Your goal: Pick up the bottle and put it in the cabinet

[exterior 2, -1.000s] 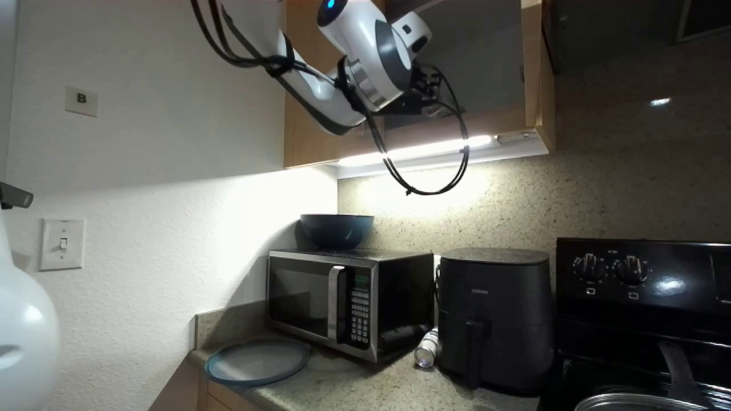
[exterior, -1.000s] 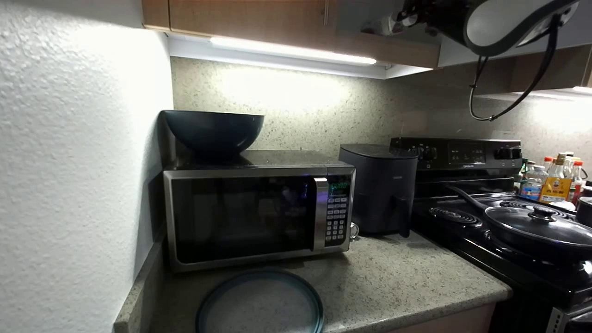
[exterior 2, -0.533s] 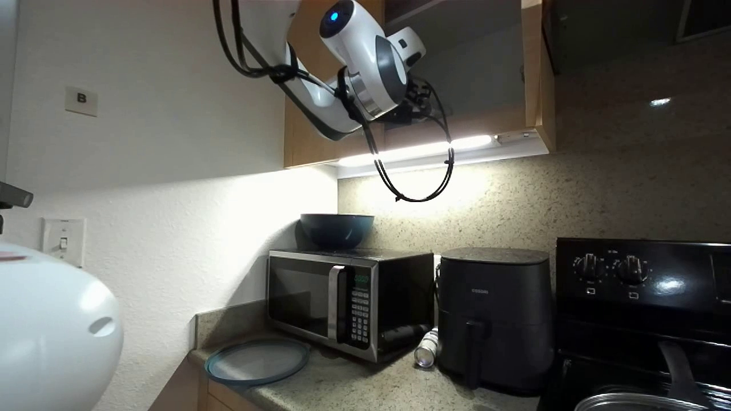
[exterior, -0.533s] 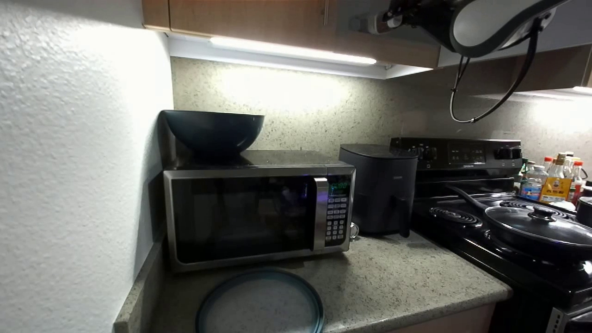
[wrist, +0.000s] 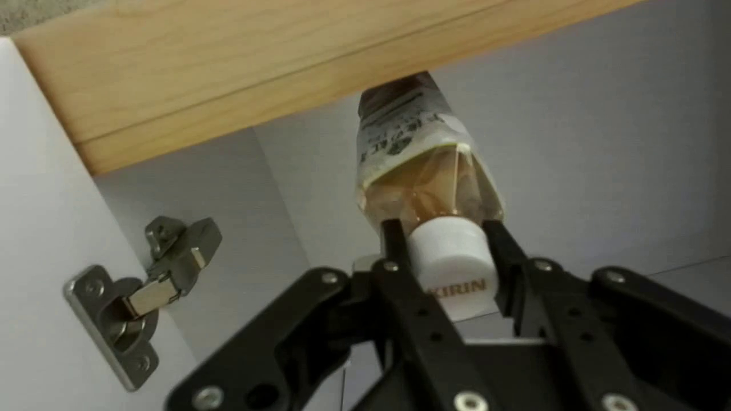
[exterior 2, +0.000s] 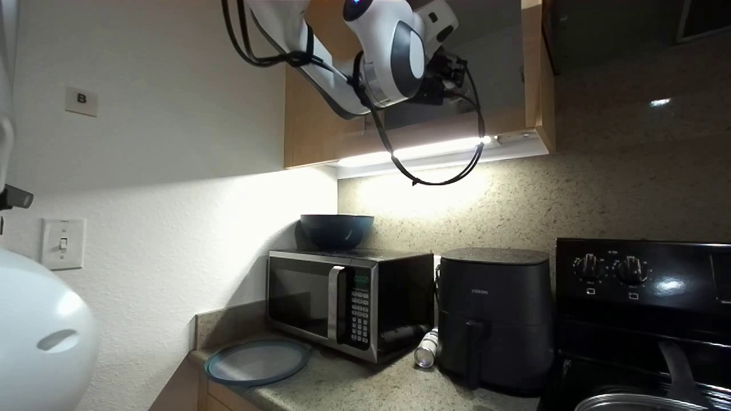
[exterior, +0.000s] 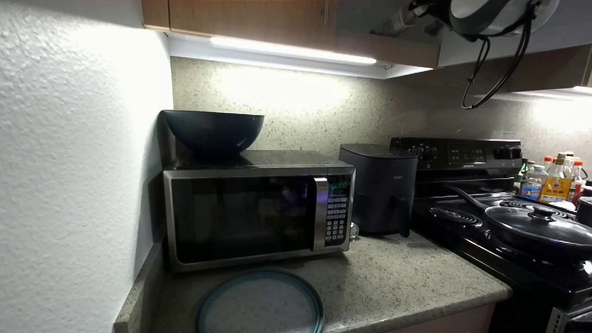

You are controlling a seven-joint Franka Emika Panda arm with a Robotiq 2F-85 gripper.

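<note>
The bottle [wrist: 420,131] slants, base hidden behind the lower rail [wrist: 285,65] of the cabinet [exterior: 249,18]. Probably light and soft-walled, it would likely dent if squeezed midway; the stiffer cap [wrist: 454,260] suits better, and there the hand [wrist: 444,228] pinches it.

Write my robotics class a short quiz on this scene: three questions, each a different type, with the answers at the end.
1. True or false: the gripper holds the bottle at its capped end.

2. Fill in: the word on the cap in the wrist view is ____.

3. The bowl sits on: A, the stove; B, the microwave; C, the air fryer.

Key: 1, true; 2, KIRIN; 3, B.
</note>
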